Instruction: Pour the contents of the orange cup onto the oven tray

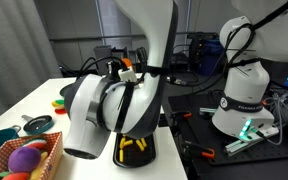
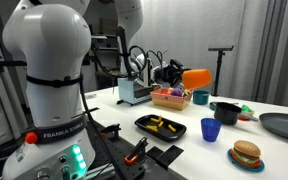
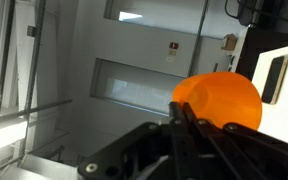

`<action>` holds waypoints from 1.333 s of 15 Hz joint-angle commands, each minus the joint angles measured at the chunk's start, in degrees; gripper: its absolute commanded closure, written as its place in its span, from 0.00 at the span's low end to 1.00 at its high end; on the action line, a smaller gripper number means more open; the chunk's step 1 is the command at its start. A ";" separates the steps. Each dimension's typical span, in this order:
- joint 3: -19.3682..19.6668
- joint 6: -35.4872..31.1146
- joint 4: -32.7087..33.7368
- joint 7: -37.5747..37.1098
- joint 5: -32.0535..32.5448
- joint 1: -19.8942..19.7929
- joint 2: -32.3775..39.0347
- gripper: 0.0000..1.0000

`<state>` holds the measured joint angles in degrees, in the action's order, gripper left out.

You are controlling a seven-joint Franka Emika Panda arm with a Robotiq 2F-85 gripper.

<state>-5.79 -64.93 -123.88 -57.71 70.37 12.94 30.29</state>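
My gripper (image 2: 176,74) is shut on the orange cup (image 2: 197,78) and holds it tipped on its side, high above the table. In the wrist view the orange cup (image 3: 220,98) sits between my fingers (image 3: 184,120), open end toward the camera. The black oven tray (image 2: 141,124) lies on the table below and nearer the camera, with several yellow stick pieces (image 2: 161,125) on it. In an exterior view the tray (image 1: 150,153) with yellow pieces (image 1: 130,147) shows under the arm. The cup's inside shows in the wrist view.
A blue cup (image 2: 210,130) and a toy burger (image 2: 246,154) stand near the tray. A basket (image 2: 170,98) of toys, a dark round pan (image 2: 227,111) and a grey plate (image 2: 282,126) are behind. My own robot base (image 2: 46,110) stands close by.
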 commanded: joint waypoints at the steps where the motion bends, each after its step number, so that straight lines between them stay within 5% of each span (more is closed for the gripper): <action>1: -0.62 3.35 1.52 -0.80 1.13 0.02 1.64 0.99; 8: -2.00 -4.04 0.89 0.26 -0.18 -2.33 0.50 0.99; 20: -1.64 -31.84 -0.94 -3.43 -1.44 -6.92 -1.32 0.99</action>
<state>-6.95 -90.39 -123.46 -58.94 70.02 8.05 30.66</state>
